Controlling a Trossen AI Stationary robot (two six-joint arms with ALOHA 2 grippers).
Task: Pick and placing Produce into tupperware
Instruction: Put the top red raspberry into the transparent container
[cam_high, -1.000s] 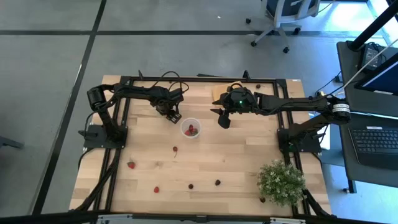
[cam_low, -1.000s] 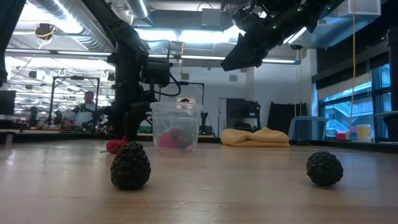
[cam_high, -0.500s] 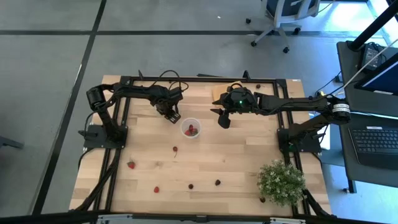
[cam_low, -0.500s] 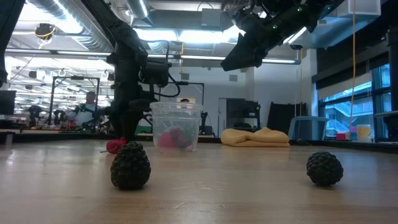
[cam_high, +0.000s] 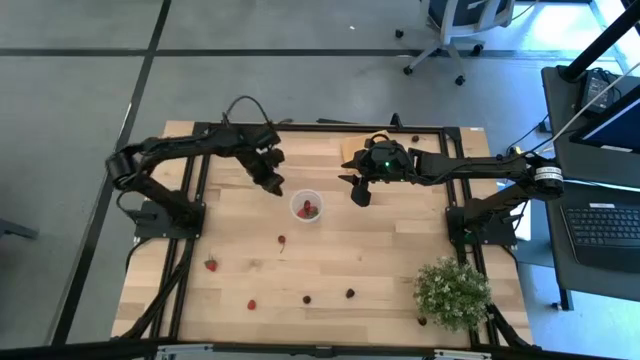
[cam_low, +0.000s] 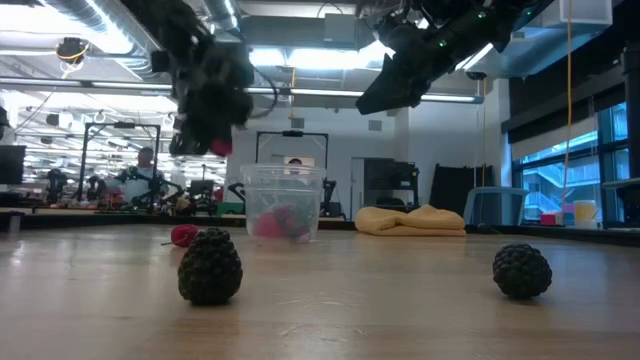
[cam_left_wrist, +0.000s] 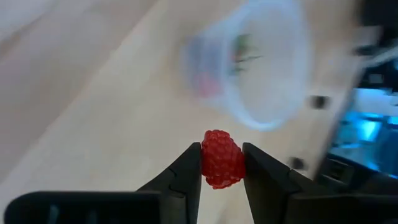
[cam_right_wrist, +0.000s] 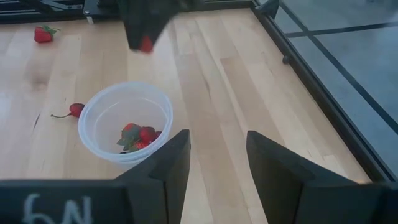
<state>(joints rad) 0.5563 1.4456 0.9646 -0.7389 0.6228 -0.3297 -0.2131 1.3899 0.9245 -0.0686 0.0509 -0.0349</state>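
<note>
Above the light wooden plank worktop (cam_high: 380, 260), left claw (cam_left_wrist: 222, 163) is clamped on a small bright red raspberry-like berry (cam_left_wrist: 222, 158), fingers (cam_left_wrist: 264, 171) pressed on both sides. Seen from overhead, left claw (cam_high: 272, 178) sits just up-left of the small round translucent-white plastic cup (cam_high: 308, 206), off the surface. Low view confirms it: claw (cam_low: 210, 135) raised, red berry (cam_low: 219, 146) at the tips, higher than the cup (cam_low: 283, 201) rim and to its side.

Cup stands upright near the worktop middle, toward the far edge. Inside: a few red strawberry-like pieces with green bits (cam_right_wrist: 139, 136).

Right claw (cam_high: 357, 190) hangs in the air just right of the cup, fingers (cam_right_wrist: 168, 163) apart, nothing between them. Its wrist view looks down on the cup (cam_right_wrist: 126, 121).

Loose produce on the worktop:
- red cherry-like piece with a stem (cam_right_wrist: 74, 110) just beside the cup
- red strawberry (cam_high: 211, 264) toward the left edge
- small red piece (cam_high: 252, 304) near the front
- two dark maroon bumpy berries (cam_high: 307, 298) and (cam_high: 350, 293) near the front, well apart from the cup; both big in the low view (cam_low: 210, 265), (cam_low: 522, 270)

Bushy green plant with white flowers (cam_high: 452, 292) at the front right corner. Folded orange-yellow cloth (cam_low: 410, 220) lies at the far edge behind the right arm.
</note>
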